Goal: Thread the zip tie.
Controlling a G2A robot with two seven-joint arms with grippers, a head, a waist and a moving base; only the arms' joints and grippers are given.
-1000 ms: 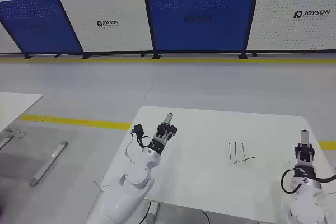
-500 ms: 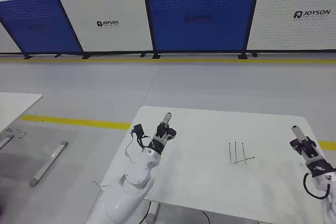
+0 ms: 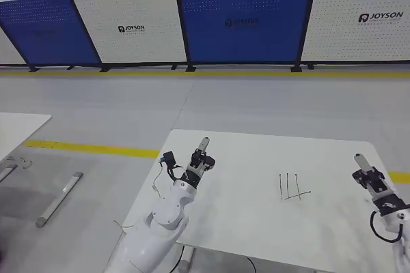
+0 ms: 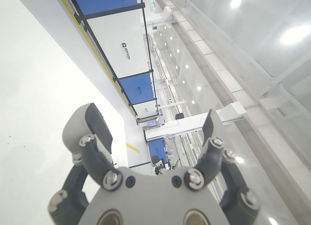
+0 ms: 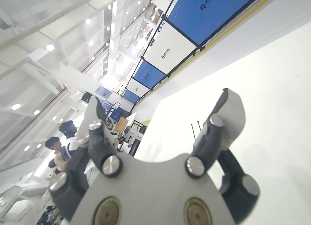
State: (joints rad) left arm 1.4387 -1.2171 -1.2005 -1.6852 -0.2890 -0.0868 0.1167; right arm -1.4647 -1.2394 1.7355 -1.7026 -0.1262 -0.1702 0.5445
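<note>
Nothing held; ties (image 3: 292,186) untouched on the table (image 3: 246,218).
The left gripper (image 4: 153,123) and right gripper (image 5: 160,98) both gape wide, empty; the ties lie flat, side by side with one across them, nearer the right gripper, well apart from the left; I'd fear the jaws skidding off such thin flat strips, or snagging two at once where they cross; a skewed grip would leave tail and head misaligned.

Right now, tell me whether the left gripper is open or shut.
Open. In the left wrist view, the left gripper has its fingers spread wide apart, with nothing held between them.
</note>
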